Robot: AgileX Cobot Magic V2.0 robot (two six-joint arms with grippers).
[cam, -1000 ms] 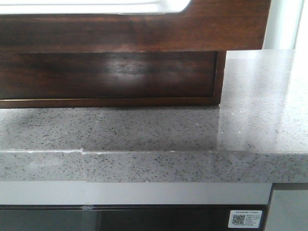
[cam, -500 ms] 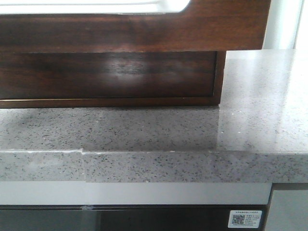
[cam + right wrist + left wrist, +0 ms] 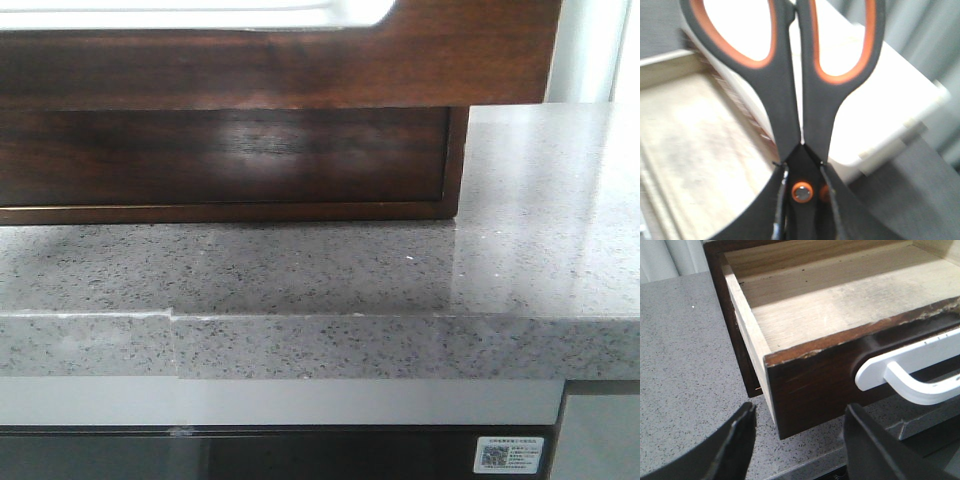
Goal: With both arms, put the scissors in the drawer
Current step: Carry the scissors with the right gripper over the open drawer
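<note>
above the open drawer [image 3: 840, 315], right gripper [image 3: 802, 200] clamps the scissors [image 3: 790, 90], left gripper [image 3: 797, 440] spread and empty; delivery step in hand; next: lower, then release inside.

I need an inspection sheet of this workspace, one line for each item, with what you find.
Surface: grey speckled stone countertop, bare where visible.
Job's things: drawer pulled open, inside empty in the left wrist view; white handle on its front. Scissors, black with orange-lined grips, closed, held above the drawer's inside.
Clutter: nothing seen.
Grippers: left gripper open, near the drawer's front corner, holding nothing. Right gripper shut on the scissors near the pivot.
Cables: nothing seen.
Surroundings: white box beyond the drawer; QR sticker under the counter.
</note>
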